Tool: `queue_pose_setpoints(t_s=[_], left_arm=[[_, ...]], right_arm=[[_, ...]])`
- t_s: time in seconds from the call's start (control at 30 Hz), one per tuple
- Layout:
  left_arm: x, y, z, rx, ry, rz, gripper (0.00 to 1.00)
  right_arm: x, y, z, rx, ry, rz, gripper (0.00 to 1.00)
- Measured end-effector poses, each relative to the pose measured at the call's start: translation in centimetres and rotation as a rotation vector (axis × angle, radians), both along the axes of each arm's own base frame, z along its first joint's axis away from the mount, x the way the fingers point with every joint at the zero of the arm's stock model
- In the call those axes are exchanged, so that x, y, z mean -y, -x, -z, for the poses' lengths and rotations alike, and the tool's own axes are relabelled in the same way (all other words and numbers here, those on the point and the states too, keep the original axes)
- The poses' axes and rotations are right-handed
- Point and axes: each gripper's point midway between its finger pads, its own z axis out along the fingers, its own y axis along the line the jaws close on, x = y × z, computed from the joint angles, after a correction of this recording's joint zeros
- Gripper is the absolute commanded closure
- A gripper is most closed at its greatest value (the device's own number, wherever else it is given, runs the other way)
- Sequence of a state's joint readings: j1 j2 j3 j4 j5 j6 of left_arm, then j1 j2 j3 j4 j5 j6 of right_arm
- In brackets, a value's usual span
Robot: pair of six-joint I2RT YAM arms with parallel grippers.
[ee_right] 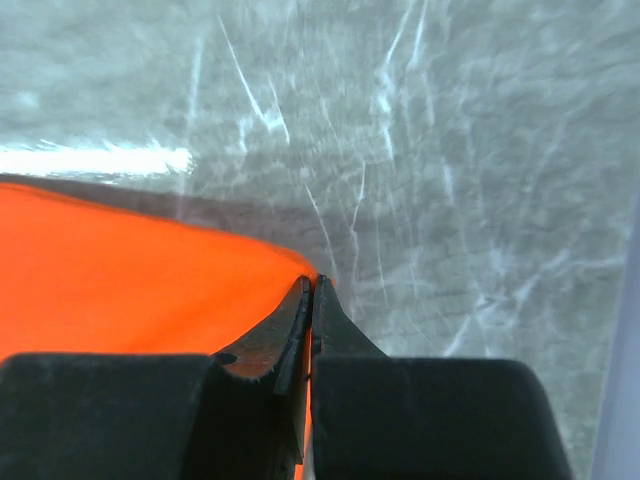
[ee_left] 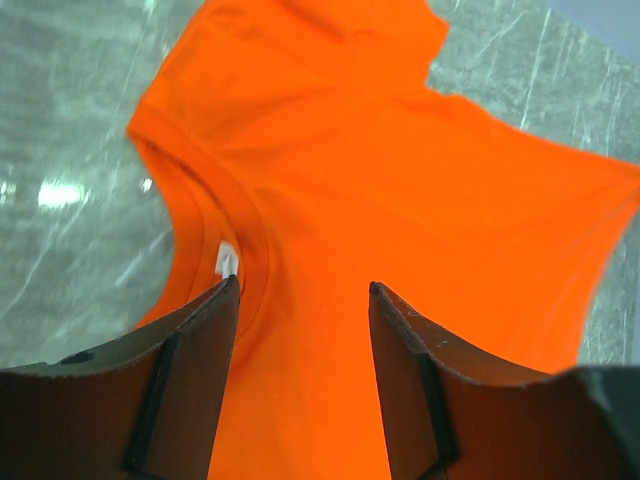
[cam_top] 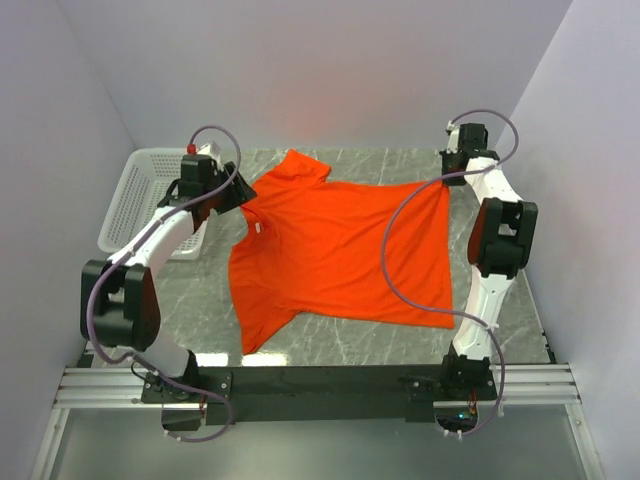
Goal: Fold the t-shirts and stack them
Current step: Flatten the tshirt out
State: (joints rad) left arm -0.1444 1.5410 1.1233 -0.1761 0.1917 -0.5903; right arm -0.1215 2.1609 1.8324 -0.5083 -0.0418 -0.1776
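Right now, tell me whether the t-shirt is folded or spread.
Spread: the t-shirt lies opened out on the table, both sleeves out, no fold visible.

Pale, plain walls [cam_top: 330, 70] are enclosing a grey marble-patterned table [cam_top: 335, 345] filling the middle of the frame, a white mesh basket [cam_top: 135, 195] is sitting at its upper left, and soft light is glinting off the stone.
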Motion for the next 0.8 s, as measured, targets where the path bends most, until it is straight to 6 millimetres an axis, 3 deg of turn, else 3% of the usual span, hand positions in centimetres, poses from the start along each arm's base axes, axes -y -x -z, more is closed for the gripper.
queue_pose_setpoints(t_s=[0.1, 0.23, 0.4, 0.8], left_arm=[[0.3, -1.6, -0.3, 0.013, 0.002, 0.010, 0.41], [1.1, -5.1, -0.6, 0.037, 0.009, 0.026, 0.42], [2.3, -10.0, 0.1, 0.056, 0.019, 0.042, 0.43], [6.7, -20.0, 5.4, 0.069, 0.080, 0.044, 0.44]], right_arm=[[0.2, 0.1, 2.7, -0.055, 0.023, 0.000, 1.00], [0.7, 0.5, 4.8, -0.104, 0.047, 0.007, 1.00], [0.8, 0.6, 5.0, -0.108, 0.053, 0.013, 1.00], [0.4, 0.5, 5.0, -0.103, 0.024, 0.021, 1.00]])
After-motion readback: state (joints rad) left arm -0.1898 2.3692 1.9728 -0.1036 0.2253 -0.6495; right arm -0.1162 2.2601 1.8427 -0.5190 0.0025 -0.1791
